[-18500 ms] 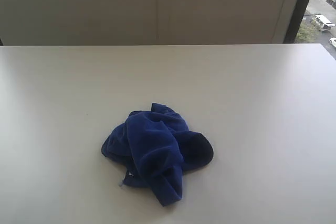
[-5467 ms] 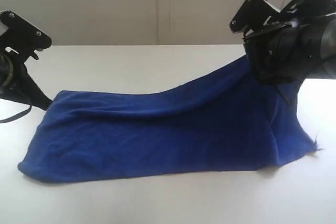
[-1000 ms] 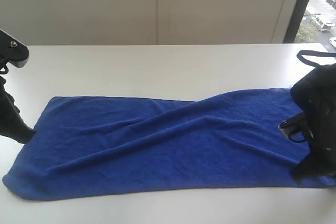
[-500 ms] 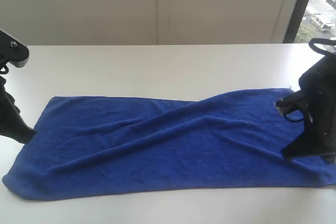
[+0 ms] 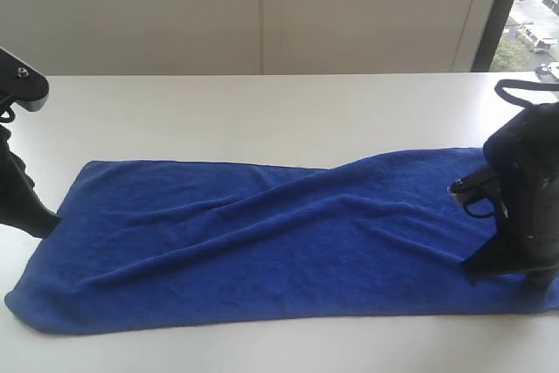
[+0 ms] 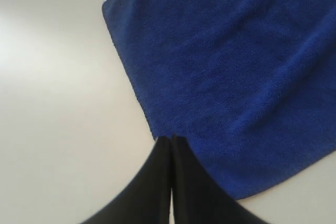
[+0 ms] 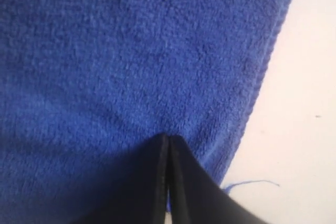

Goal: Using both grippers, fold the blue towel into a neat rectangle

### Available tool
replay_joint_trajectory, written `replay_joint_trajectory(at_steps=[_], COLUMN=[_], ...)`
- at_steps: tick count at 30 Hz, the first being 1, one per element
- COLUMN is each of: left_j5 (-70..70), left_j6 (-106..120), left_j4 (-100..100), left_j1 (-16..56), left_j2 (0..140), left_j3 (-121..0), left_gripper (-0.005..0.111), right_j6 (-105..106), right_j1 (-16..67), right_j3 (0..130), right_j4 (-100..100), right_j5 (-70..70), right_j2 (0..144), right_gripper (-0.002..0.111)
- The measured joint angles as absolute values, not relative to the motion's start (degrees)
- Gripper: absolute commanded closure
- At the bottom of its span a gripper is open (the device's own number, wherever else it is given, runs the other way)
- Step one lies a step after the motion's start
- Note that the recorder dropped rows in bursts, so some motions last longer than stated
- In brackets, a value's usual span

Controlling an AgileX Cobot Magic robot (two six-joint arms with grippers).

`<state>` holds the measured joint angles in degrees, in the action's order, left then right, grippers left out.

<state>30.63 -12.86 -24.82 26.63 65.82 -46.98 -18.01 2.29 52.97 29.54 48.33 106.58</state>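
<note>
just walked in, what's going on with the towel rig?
Two-arm towel fold. The blue towel lies spread as a long strip across the white table, with a diagonal wrinkle running through it. The left gripper hovers with fingers together above the towel's left short edge. The right gripper has fingers together on the cloth near the right end. Whether the right one pinches fabric is unclear.

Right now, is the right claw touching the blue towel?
Yes. In the right wrist view the right claw touches the blue towel.

Blue towel (image 5: 262, 242) spread flat (slightly rippled).
</note>
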Motion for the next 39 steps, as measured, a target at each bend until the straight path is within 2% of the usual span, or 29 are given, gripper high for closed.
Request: replay_joint_trajectory(at_steps=[20,24,27,31,35,39], left_j5=[30.6,30.6,30.6,30.6,34.8,39.2], left_j6=[-12.9,-12.9,-12.9,-12.5,-11.0,-6.3], left_j4=[-24.8,-24.8,-24.8,-21.1,-18.4,-12.7], left_j1=[26.6,26.6,26.6,26.6,26.6,26.6], left_j2=[65.8,65.8,65.8,62.1,50.0,42.8], left_j3=[-47.0,-47.0,-47.0,-46.9,-43.7,-40.4], left_gripper=[0.107,0.107,0.107,0.107,0.107,0.107], right_j6=[-22.9,-23.1,-21.7,-5.8,17.6,24.4], right_j1=[2.3,2.3,2.8,8.2,18.7,28.6], right_j3=[50.9,51.1,51.6,51.9,51.9,52.2], right_j4=[37.1,35.9,32.1,15.7,-9.1,-18.5], right_j5=[55.0,53.0,45.2,36.1,32.6,25.9], right_j2=[108.7,105.5,98.7,90.7,88.4,89.3], right_gripper=[0.108,0.108,0.108,0.108,0.108,0.108])
